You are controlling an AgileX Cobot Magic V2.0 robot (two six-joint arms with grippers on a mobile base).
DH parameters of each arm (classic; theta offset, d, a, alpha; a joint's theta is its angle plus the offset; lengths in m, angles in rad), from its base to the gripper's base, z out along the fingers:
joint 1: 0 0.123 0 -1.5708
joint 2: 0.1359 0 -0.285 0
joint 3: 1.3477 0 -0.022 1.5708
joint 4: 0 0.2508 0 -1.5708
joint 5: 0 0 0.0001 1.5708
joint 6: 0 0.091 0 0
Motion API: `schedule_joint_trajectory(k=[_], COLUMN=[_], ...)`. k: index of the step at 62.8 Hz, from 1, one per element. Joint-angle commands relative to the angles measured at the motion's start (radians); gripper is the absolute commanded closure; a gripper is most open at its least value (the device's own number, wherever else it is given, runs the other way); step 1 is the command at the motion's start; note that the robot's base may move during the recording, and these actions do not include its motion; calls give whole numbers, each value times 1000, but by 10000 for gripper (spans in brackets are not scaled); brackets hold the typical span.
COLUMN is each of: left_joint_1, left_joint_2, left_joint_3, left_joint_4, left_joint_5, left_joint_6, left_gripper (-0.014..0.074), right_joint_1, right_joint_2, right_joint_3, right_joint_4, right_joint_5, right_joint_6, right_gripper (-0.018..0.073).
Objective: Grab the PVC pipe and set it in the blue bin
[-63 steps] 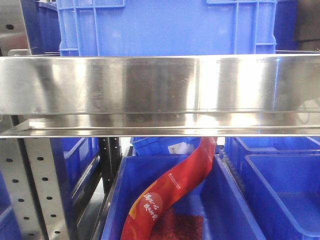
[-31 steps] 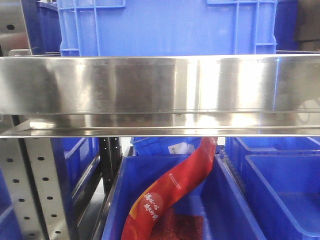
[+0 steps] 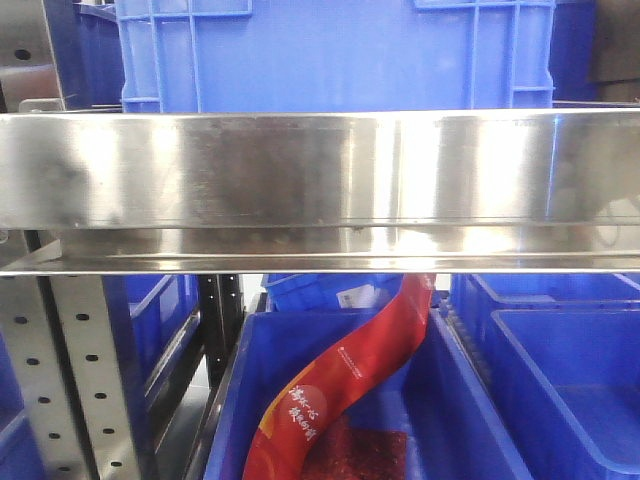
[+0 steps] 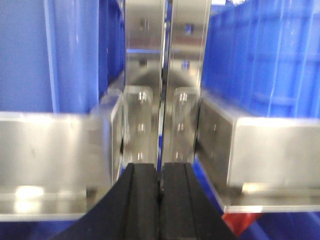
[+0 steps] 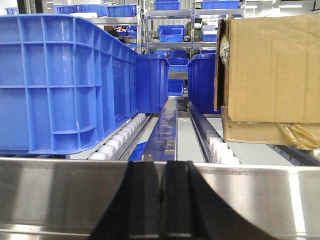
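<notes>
— Where's the pipe?
— Can't see one. A red packet (image 3: 340, 385) curls in the lower blue bin (image 3: 455, 420) (below the steel shelf (image 3: 320, 190)).
— The grippers?
— Left gripper (image 4: 160, 200) and right gripper (image 5: 161, 200) both pressed together, gripping nothing.

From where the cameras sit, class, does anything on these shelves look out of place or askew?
Yes. A red printed bag stands curved and slumped in the blue bin below the steel shelf rail, its top hidden behind the rail. No PVC pipe shows in any view. Both the left gripper and right gripper are shut, holding nothing.
</notes>
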Motion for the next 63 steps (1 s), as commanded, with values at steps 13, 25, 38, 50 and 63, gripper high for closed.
schedule_joint_trajectory(k=[13,25,38,50,63], left_joint_1=[4,4,4,4,4], left_joint_2=[-7,-7,-7,-7,-7], left_joint_3=[12,12,12,12,12], left_joint_4=[4,4,4,4,4], left_joint_5=[-76,-97,-93,-93,-93], left_joint_6=[-2,-2,-2,-2,-2], left_gripper=[707,707,707,707,707], right_joint_1=[-6,-6,-6,-6,-6], right_joint_2=[-3,-3,-3,-3,-3], right_joint_3=[3,3,3,3,3], right_joint_4=[-5,-5,-5,-5,-5], right_joint_5=[-22,-22,-22,-22,-22], right_joint_6=[-6,-6,-6,-6,-6], right_gripper=[728,728,728,728,728])
